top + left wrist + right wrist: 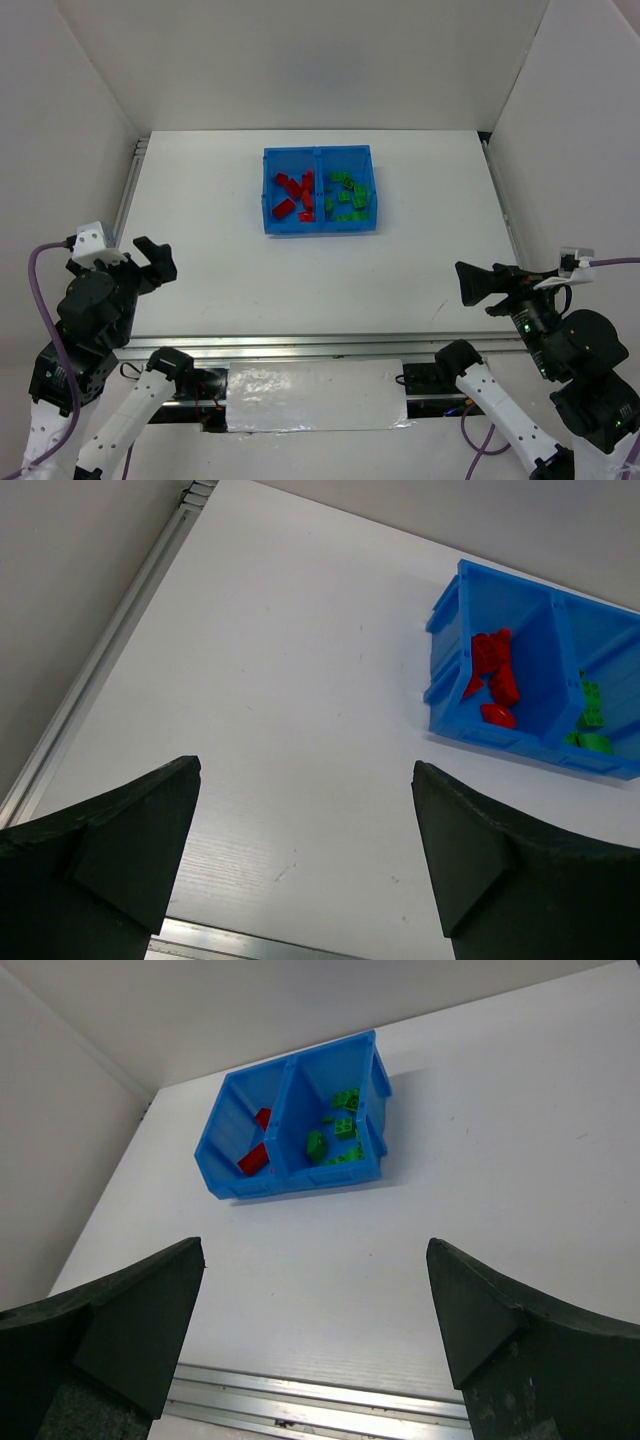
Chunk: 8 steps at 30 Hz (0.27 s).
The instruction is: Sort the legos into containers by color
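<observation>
A blue tray (318, 153) with a centre divider sits at the far middle of the table. Its left compartment holds several red legos (295, 194); its right compartment holds several green legos (350, 196). The tray shows in the left wrist view (447, 667) with red legos (494, 670) and green legos (590, 716), and in the right wrist view (378, 1085) with red legos (253, 1159) and green legos (340, 1130). My left gripper (152, 260) is open and empty near the table's front left; in its wrist view (305, 770) nothing lies between the fingers. My right gripper (472, 284) is open and empty at the front right, also seen in its wrist view (315, 1250).
White walls enclose the table on three sides. An aluminium rail (300, 345) runs along the front edge, and another rail (128, 190) runs along the left edge. No loose bricks show on the table surface.
</observation>
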Tool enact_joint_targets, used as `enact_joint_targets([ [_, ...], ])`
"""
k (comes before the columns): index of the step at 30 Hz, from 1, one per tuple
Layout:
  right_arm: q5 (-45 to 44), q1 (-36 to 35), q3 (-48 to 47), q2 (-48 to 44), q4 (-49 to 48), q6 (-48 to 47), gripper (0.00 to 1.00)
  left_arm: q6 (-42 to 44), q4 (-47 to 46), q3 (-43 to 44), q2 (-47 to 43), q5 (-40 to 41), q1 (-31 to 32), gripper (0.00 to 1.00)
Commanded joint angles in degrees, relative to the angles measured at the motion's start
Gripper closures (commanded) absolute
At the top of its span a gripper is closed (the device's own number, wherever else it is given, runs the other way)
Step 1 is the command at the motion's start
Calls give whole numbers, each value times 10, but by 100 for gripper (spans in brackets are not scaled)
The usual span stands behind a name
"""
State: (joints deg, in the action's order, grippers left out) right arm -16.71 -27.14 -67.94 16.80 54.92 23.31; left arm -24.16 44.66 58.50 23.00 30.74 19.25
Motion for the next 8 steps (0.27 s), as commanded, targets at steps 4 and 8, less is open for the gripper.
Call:
enact_joint_targets([
  [4,4,0,-9,17,-13,-3,1,3,-25,10,7,-9,-3,0],
  [8,9,-2,-3,20,-22,-2,0,6,-31,3,10,-11,-3,0],
])
